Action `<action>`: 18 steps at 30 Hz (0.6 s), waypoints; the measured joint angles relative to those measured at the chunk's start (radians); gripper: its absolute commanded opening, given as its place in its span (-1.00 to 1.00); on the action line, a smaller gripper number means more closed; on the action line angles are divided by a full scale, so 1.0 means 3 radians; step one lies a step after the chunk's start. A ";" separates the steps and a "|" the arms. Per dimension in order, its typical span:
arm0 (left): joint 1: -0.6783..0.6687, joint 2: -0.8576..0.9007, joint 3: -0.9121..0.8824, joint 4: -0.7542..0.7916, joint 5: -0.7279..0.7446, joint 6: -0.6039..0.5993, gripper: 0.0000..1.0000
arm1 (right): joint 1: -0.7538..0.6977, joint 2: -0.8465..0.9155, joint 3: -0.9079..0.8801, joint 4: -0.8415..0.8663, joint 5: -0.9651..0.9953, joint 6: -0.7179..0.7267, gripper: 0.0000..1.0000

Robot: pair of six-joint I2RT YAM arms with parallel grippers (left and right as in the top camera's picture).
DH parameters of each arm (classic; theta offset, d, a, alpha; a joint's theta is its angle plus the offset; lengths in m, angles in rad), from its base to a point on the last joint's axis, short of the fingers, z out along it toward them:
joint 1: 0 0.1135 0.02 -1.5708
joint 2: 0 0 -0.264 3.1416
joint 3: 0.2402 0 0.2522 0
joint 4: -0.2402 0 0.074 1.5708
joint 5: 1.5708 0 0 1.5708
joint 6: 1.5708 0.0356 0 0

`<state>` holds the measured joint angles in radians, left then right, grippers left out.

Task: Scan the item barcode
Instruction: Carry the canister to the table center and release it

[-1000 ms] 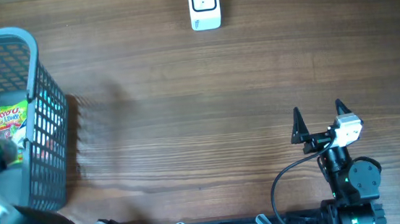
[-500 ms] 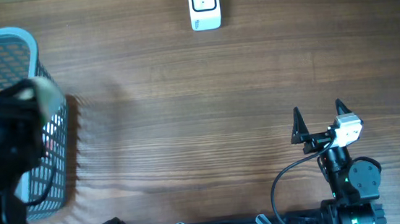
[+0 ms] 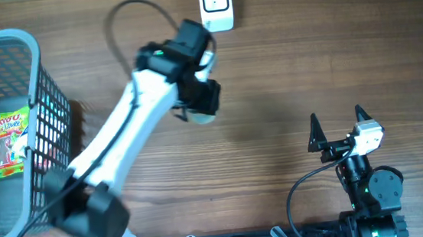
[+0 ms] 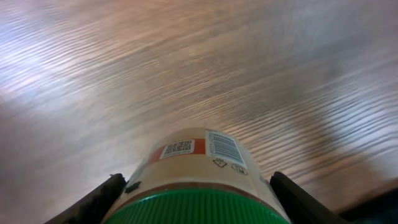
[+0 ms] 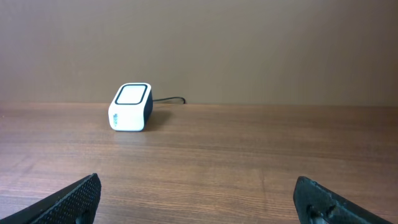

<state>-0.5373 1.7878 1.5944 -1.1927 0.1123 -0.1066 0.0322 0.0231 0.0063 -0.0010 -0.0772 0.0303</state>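
Note:
A jar with a green ribbed cap [image 4: 199, 208] and a beige label is the item, its barcode [image 4: 224, 147] facing up beside a small square code. My left gripper [image 4: 197, 177] is shut on the jar, one black finger on each side. From overhead the left gripper [image 3: 200, 96] hovers over the table just below the white scanner [image 3: 216, 5], and the jar's pale end [image 3: 200, 116] pokes out. My right gripper [image 3: 340, 126] stands open at the lower right with nothing in it. The scanner [image 5: 130, 107] shows far ahead in the right wrist view.
A grey plastic basket [image 3: 40, 95] stands at the left edge with a yellow-green candy bag [image 3: 6, 140] inside. The left arm's white link [image 3: 115, 154] stretches diagonally from the front left. A black cable runs from the scanner off the far edge.
The left arm has swung out of the basket and across to the table's middle, carrying the jar toward the scanner. The right arm has not moved.

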 measured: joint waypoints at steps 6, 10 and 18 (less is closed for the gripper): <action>-0.0216 0.0520 0.0000 0.0505 -0.0027 0.0304 0.29 | 0.0000 0.0000 0.0000 0.0000 -0.0001 0.0000 1.00; -0.0296 0.0748 0.0000 0.0600 -0.0037 0.0342 0.31 | 0.0000 0.0000 0.0000 0.0000 -0.0001 0.0000 1.00; -0.0314 0.0851 -0.0247 0.1036 -0.0103 0.0327 0.59 | 0.0000 0.0000 0.0000 0.0001 -0.0001 0.0000 1.00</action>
<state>-0.6315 2.0430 1.5204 -0.8818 0.0814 -0.0086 0.0322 0.0231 0.0063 -0.0006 -0.0776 0.0303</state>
